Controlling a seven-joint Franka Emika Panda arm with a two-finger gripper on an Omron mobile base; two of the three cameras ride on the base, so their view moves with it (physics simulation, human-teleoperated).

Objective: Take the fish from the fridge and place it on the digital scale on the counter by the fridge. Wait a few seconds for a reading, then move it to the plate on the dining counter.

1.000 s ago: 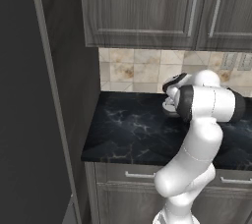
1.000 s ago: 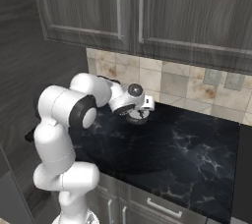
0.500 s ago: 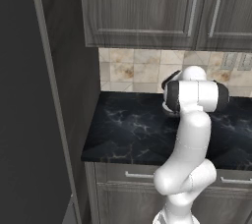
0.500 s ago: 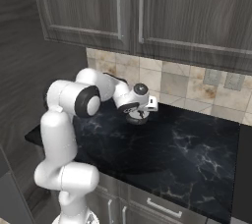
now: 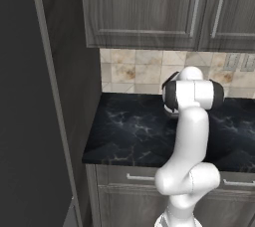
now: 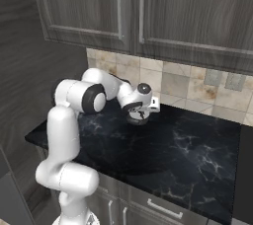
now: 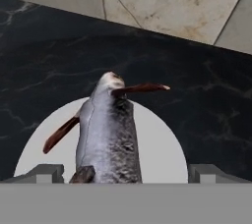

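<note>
Dark wood-grain wall cabinets (image 5: 149, 7) with long silver handles (image 6: 119, 8) hang above a beige tiled backsplash (image 6: 188, 86); two pale outlets (image 6: 223, 79) sit in it.

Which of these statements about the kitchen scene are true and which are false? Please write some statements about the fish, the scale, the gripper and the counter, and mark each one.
1. The fish lies on the digital scale. True.
2. The gripper is shut on the fish. False: its fingers stand wide apart, one at each side of the fish.
3. The scale stands on the black counter, near the tiled wall. True.
4. The fish is bright blue. False: it is grey, with reddish-brown fins.
5. The cabinet doors above the counter are open. False: they are closed.
</note>
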